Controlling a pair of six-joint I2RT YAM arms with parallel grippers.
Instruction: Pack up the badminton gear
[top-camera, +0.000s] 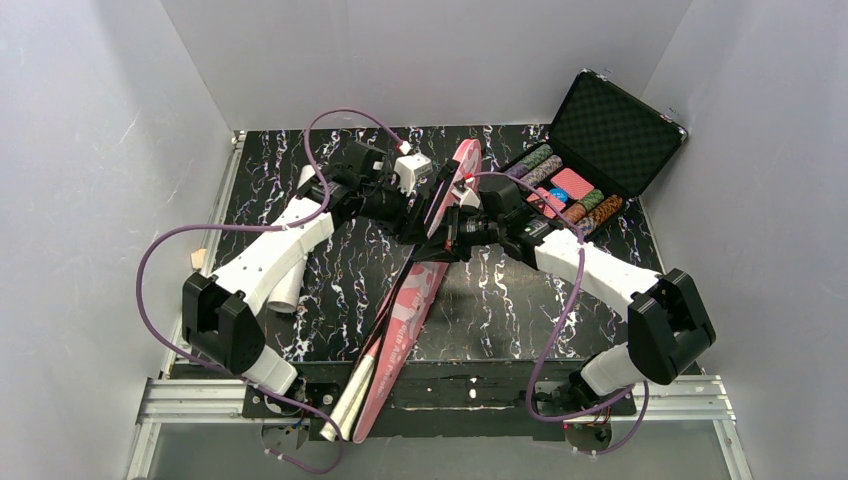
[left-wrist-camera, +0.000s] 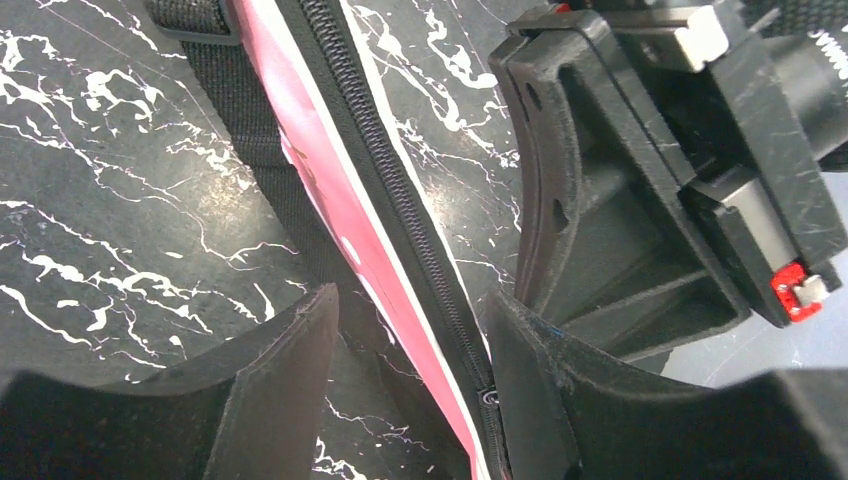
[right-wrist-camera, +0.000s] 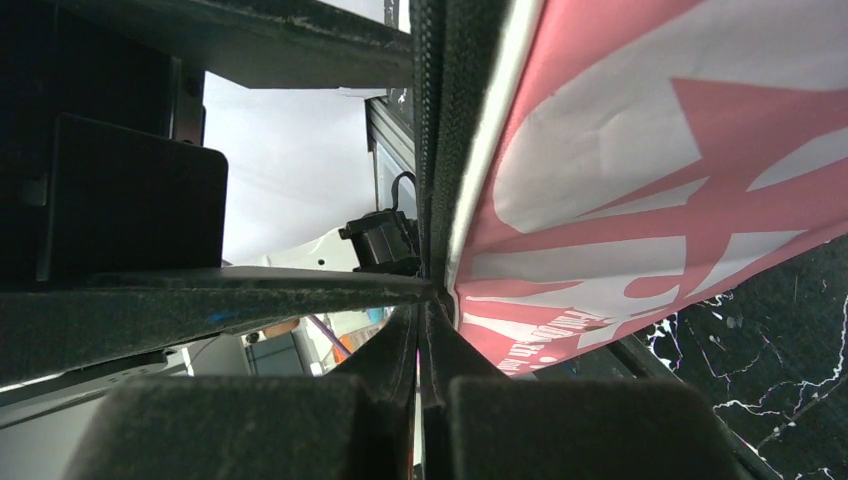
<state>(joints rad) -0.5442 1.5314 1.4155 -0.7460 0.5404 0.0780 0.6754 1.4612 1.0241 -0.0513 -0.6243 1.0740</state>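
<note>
Top external view: the long pink bag (top-camera: 415, 300) lies slantwise across the middle of the black marbled bench (top-camera: 500, 300), its far end near the back wall and its near end hanging over the front edge. A white racket handle (top-camera: 345, 405) shows along the left side of that near end; whether it sits inside the bag I cannot tell. Both arms meet over the bag's far half. The left claw (top-camera: 425, 205) is on the bag's left edge and the right claw (top-camera: 452, 232) is just beside it.

A white tube (top-camera: 288, 285) lies on the left of the bench, partly under the left arm. An open black case (top-camera: 615, 130) with coloured chips (top-camera: 565, 190) stands at the far right corner, close to the bag.

In the left wrist view the left claw (left-wrist-camera: 410, 300) is open, its fingers (left-wrist-camera: 270, 400) parted on either side of the bag's black zip (left-wrist-camera: 400, 190), with the black strap (left-wrist-camera: 240, 110) lying beside it on the bench.

In the right wrist view the right claw (right-wrist-camera: 425, 300) is closed, with the bag's black zip edge (right-wrist-camera: 440, 120) running down into its pinched tips, so it grips the bag there.
</note>
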